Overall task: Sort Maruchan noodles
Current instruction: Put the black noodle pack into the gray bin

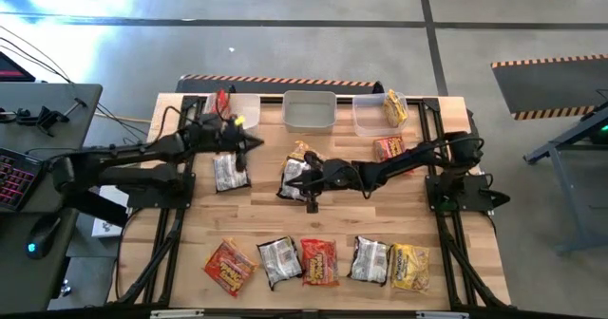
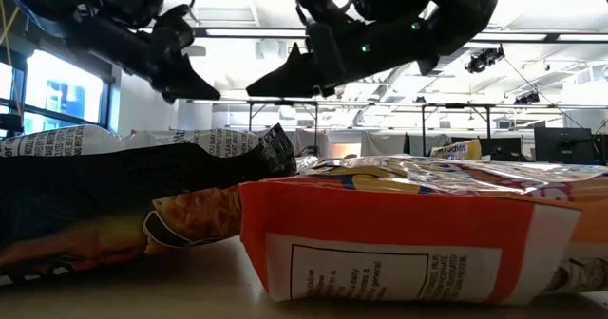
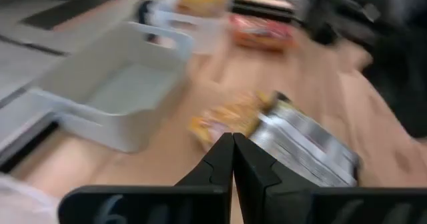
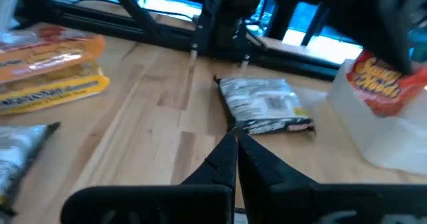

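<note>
Maruchan noodle packets lie flat on the wooden table. A silver one (image 1: 228, 172) lies left of centre. A silver and a yellow one (image 1: 298, 162) overlap at the centre, and a red one (image 1: 389, 148) lies to the right. Several more (image 1: 318, 261) form a row along the near edge. A red packet (image 1: 220, 103) sits in the left bin and a yellow one (image 1: 394, 108) in the right bin. My left gripper (image 3: 233, 152) is shut in the air near the left bin (image 1: 242, 110). My right gripper (image 4: 235, 148) is shut above the centre packets, pointing at the silver packet (image 4: 263, 104).
Three pale bins stand along the far edge; the middle one (image 1: 310, 112) holds nothing. The arms' bases and frame rails (image 1: 456, 181) flank the table. Bare wood (image 1: 285, 215) lies between the centre packets and the near row.
</note>
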Controlling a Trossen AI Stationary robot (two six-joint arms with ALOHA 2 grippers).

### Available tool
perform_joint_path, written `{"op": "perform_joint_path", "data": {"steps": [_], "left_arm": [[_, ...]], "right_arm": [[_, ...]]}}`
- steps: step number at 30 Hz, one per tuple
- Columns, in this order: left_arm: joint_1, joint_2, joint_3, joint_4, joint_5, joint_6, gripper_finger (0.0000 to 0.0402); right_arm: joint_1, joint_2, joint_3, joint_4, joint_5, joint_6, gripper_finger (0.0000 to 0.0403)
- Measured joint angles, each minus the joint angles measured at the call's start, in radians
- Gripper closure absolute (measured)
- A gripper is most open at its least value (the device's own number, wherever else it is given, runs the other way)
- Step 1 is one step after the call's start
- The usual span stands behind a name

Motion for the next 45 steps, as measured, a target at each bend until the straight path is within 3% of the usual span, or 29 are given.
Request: {"op": "perform_joint_path", "data": {"steps": [4, 11, 17, 24, 30, 36, 40, 45], "left_arm": [[-0.102, 0.034, -0.026, 0.004, 0.0, 0.003, 0.039], [-0.254, 0.118, -0.059, 0.11, -0.001, 0.0, 0.0355], [-0.337, 0.251, -0.059, 0.123, -0.004, 0.018, 0.0319], [-0.429, 0.447, -0.059, 0.279, -0.006, 0.05, 0.0292], [-0.489, 0.573, -0.035, 0.33, -0.186, 0.131, 0.0281], [-0.538, 0.687, 0.011, 0.34, -0.288, 0.198, 0.0277], [-0.55, 0.74, 0.043, 0.356, -0.357, 0.199, 0.0292], [-0.556, 0.745, 0.059, 0.343, -0.362, 0.217, 0.0355]], "right_arm": [[-0.024, -0.001, -0.032, 0.029, 0.015, -0.027, 0.0403], [-0.112, -0.009, -0.31, 0.504, -0.074, 0.087, 0.0403], [-0.17, -0.009, -0.436, 0.67, -0.071, 0.15, 0.0403], [-0.206, -0.009, -0.432, 0.655, -0.109, 0.133, 0.0403], [-0.187, -0.009, -0.432, 0.616, -0.112, 0.115, 0.0403], [-0.175, -0.009, -0.432, 0.605, -0.105, 0.089, 0.0403], [-0.175, -0.01, -0.432, 0.58, -0.115, 0.138, 0.0403], [-0.174, -0.01, -0.432, 0.5, -0.122, 0.195, 0.0399]]}}
